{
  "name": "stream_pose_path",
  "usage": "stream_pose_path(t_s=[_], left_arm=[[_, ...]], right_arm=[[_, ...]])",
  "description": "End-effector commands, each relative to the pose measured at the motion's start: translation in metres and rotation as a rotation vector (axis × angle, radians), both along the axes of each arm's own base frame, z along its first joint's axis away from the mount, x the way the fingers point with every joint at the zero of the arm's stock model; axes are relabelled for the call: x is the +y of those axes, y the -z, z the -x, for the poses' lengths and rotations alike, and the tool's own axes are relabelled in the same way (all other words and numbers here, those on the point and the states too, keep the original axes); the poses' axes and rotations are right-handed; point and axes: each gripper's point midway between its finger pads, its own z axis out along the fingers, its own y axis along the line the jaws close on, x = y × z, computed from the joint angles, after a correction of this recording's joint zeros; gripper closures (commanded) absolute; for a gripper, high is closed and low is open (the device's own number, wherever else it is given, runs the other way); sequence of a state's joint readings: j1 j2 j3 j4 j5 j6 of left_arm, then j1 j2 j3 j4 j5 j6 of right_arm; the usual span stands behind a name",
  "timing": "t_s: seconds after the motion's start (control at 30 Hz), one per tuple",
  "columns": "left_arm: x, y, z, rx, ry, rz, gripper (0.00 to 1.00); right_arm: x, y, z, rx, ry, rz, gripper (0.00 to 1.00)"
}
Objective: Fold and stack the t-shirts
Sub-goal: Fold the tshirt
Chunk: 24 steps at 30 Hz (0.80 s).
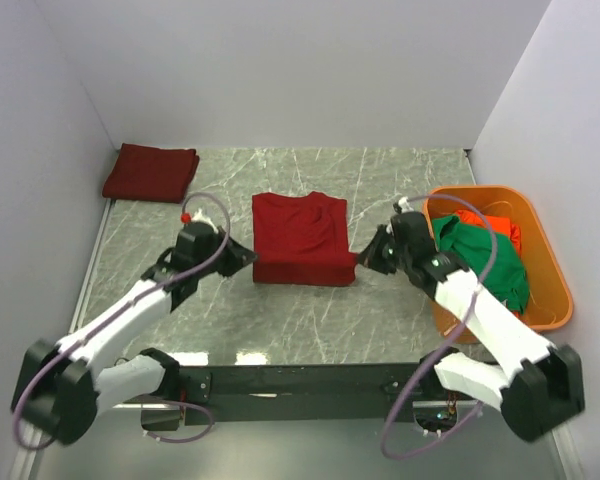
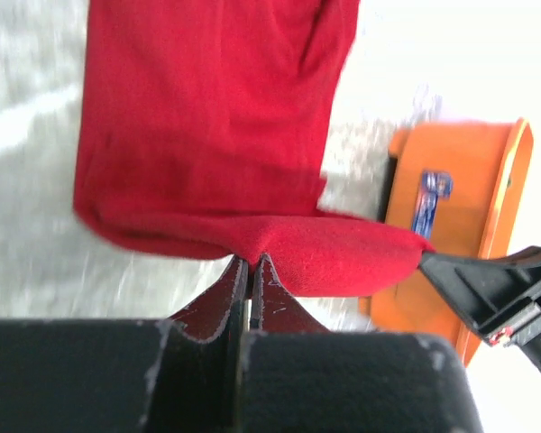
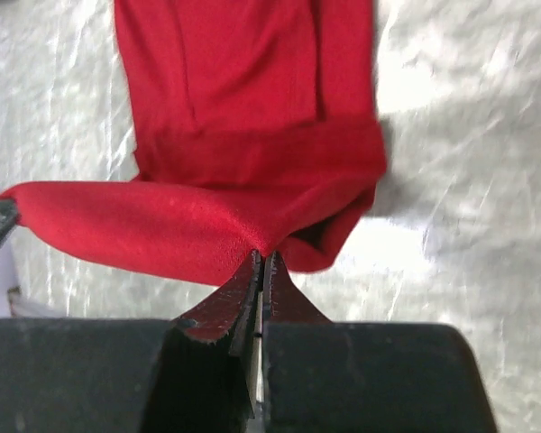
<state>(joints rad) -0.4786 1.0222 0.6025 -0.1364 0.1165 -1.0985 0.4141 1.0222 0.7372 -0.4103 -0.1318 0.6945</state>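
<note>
The red t-shirt (image 1: pixel 302 235) lies partly folded in the middle of the marbled grey surface (image 1: pixel 280 320). Its near edge is doubled over into a thick roll. I see my left tool (image 1: pixel 248 258) at the left end of that roll and my right tool (image 1: pixel 363 256) at the right end, one at each near corner. In the left wrist view the tool is clamped together, with a pinch of red cloth caught at its tips. The right wrist view shows the same, the tool clamped tight on the fold. A second, deep crimson t-shirt (image 1: pixel 151 171) sits folded flat in the far left corner, well apart from the first. At the right edge of the surface stands an orange tub (image 1: pixel 550 280). It holds a crumpled green t-shirt (image 1: pixel 485 260), with an orange-red t-shirt (image 1: pixel 500 228) just behind it.
</note>
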Motion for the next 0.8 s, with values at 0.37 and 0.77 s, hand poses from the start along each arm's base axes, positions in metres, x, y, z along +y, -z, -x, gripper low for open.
stream_pose_path(t_s=[0.37, 0.77], left_arm=[[-0.015, -0.029, -0.181, -0.067, 0.009, 0.038, 0.99], [0.001, 0.004, -0.279, -0.031, 0.012, 0.107, 0.99]], right_arm=[[0.007, -0.025, -0.177, -0.036, 0.039, 0.039, 1.00], [0.002, 0.010, -0.282, 0.028, 0.013, 0.001, 0.89]])
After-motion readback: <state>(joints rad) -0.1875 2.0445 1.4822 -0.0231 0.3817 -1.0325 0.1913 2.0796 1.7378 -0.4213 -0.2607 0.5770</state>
